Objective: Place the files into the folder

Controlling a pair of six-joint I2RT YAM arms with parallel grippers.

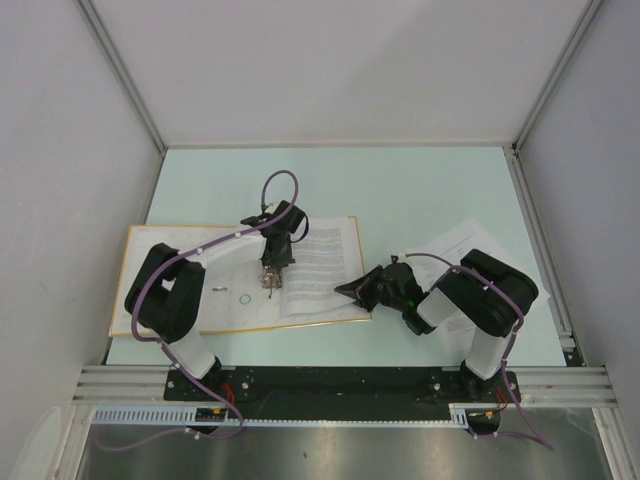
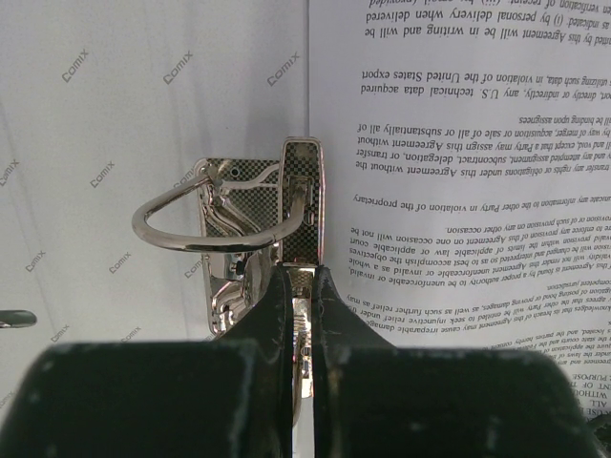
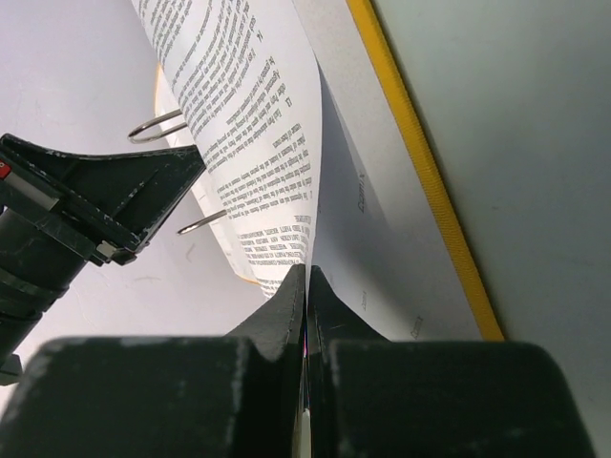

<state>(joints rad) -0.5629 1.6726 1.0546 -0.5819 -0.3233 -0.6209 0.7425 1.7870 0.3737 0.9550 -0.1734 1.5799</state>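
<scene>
Folder open flat, left gripper clamped on ring-mechanism lever, right gripper pinched tight on raised sheet edge.

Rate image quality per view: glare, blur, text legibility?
Top view: even light, soft shadows, sheet text unreadable. Left wrist: glare on chrome ring mechanism, print sharp, left hand dark, soft. Right wrist: print sharp on curled sheet, right hand underexposed.
</scene>
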